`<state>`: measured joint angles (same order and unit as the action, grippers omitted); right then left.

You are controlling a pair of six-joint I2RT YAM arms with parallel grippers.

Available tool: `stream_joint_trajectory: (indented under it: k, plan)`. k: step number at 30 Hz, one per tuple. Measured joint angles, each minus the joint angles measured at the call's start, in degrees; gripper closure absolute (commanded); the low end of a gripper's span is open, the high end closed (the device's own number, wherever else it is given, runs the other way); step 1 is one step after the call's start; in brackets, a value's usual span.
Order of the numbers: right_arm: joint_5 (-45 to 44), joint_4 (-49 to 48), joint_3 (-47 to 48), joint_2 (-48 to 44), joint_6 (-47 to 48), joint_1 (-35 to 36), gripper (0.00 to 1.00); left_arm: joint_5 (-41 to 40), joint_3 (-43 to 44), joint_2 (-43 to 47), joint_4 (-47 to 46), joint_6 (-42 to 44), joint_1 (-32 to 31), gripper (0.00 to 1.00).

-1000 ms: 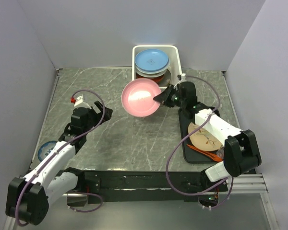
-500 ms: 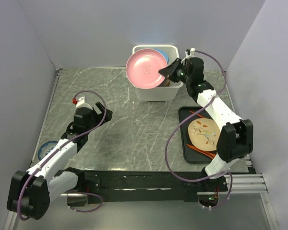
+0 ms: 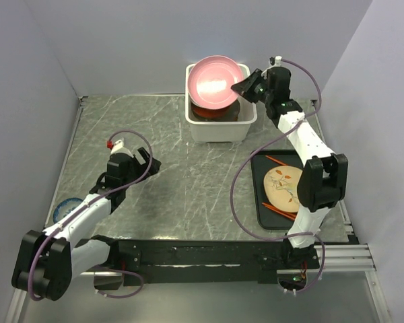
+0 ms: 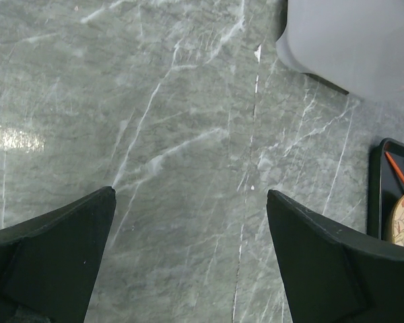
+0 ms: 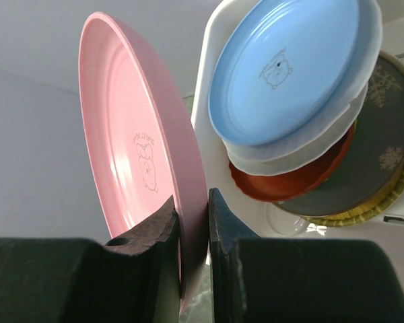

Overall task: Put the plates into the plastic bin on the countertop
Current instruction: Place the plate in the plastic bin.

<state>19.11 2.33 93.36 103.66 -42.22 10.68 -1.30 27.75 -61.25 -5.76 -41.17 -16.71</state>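
Observation:
My right gripper [image 3: 245, 85] is shut on the rim of a pink plate [image 3: 215, 81], which it holds tilted over the white plastic bin [image 3: 222, 130] at the back of the countertop [image 3: 188, 185]. In the right wrist view the fingers pinch the pink plate [image 5: 138, 155] on edge. Beside it, stacked plates lie in the bin [image 5: 205, 87]: pale blue [image 5: 289, 67] on top, then white, red-brown and grey patterned. My left gripper [image 4: 190, 192] is open over bare marble at the left [image 3: 147, 163]. A cream plate [image 3: 286, 187] lies on the black tray. A blue-grey plate [image 3: 66, 209] lies at the left edge.
The black tray [image 3: 261, 202] at the right also carries orange sticks [image 3: 277, 162]. Grey walls close in the back and both sides. In the left wrist view the bin's corner [image 4: 350, 40] is at the top right and the tray [image 4: 379, 182] at the right edge.
My right arm has carried the pink plate from in front of the bin up and back, and it now hangs over the bin. The left arm has shifted slightly.

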Motion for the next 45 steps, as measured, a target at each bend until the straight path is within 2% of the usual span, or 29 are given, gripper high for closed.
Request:
stream_joint_trajectory:
  k: [8,20,32,45]
  plan:
    - [0.02,0.76,2.56,2.86,-0.37,-0.39,1.00,-0.09,-0.44,0.35,0.57,0.11,0.00,0.01]
    - [0.90,1.86,10.32,12.68,-1.44,-2.16,1.00,-1.57,-0.42,-2.62,0.81,1.57,0.00,0.01]
    - [1.07,4.33,21.09,18.16,-1.42,-2.82,1.00,-1.64,-0.26,-5.75,0.81,1.81,0.00,0.01]
    - [0.94,5.42,24.09,22.49,-1.86,-2.91,1.00,-2.03,0.74,-6.51,0.85,2.82,0.00,0.01]
